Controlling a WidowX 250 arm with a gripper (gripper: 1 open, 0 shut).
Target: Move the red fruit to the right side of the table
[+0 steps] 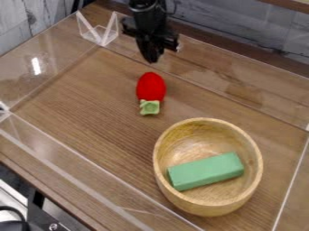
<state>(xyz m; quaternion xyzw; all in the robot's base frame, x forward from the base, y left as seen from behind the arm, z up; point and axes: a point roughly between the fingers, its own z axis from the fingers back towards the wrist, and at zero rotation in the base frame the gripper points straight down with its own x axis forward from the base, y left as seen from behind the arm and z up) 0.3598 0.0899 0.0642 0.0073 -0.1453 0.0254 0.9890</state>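
Observation:
The red fruit (150, 87) lies on the brown table (85, 117) left of centre, its light green cap (150, 107) pointing toward the front edge. My dark gripper (154, 56) hangs just behind and above it, pointing steeply down, apart from the fruit. Nothing is between its fingers. They stand close together, and the dark shape does not show whether a gap is there.
A round light wooden bowl (248, 185) stands at the front right with a green rectangular block (205, 171) inside. Low clear acrylic walls (36, 63) border the tabletop. A clear folded acrylic piece (97, 32) sits at the back left.

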